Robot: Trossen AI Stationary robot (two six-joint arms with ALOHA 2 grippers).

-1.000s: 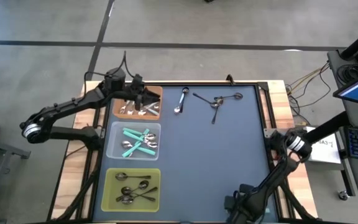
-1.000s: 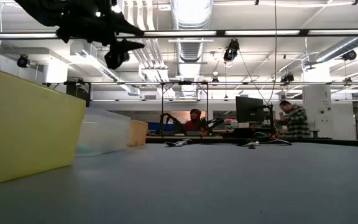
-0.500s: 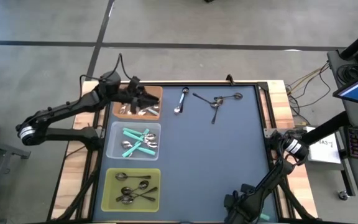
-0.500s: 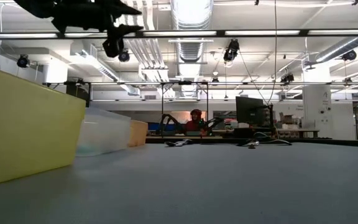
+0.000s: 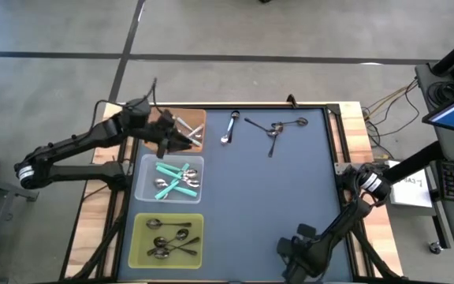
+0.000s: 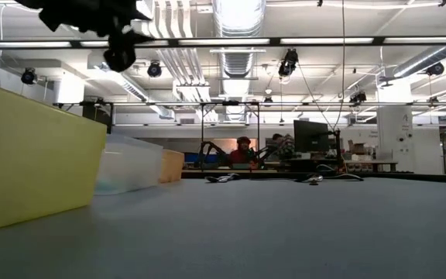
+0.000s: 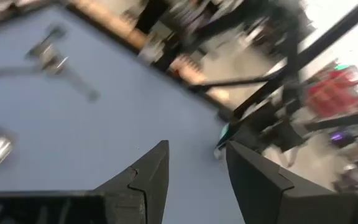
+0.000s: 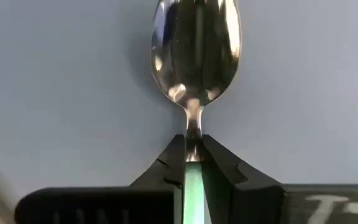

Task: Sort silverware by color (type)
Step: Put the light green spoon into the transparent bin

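Room: an open workshop with ceiling lights and ducts; far behind the table a person (image 6: 244, 149) sits among desks and screens.
Tabletop: the grey-blue tabletop (image 5: 290, 189) carries three square trays in a row down its left side.
Landmark: the clear tray (image 5: 143, 189), the middle one of the row.
Held spoon: a teal-handled spoon (image 8: 196, 43) is pinched where its silver neck meets the teal handle, bowl pointing away over bare tabletop; I cannot tell whether it touches the surface.
Right gripper: the right gripper (image 8: 193, 163) has its jaws pressed together on that spoon; it is at the near edge, well apart from the clear tray, off to its right.
Teal spoons: more teal spoons (image 5: 172, 180) lie crossed inside the clear tray.
Silver spoons: silver spoons (image 5: 189, 126) lie in the orange tray (image 5: 200, 117), just beyond the clear tray.
Dark spoons: dark spoons (image 5: 168, 237) lie in the yellow-green tray (image 5: 137, 251), just on the near side of the clear tray.
Loose silver spoon: a shiny spoon (image 5: 229, 128) lies on the tabletop beyond and to the right of the clear tray.
Loose dark cluster: a few loose dark spoons (image 5: 275, 128) lie crossed, farther right.
Left gripper: the left gripper (image 7: 194, 155) hangs above the orange tray near the clear tray's far edge, jaws spread with nothing between them.
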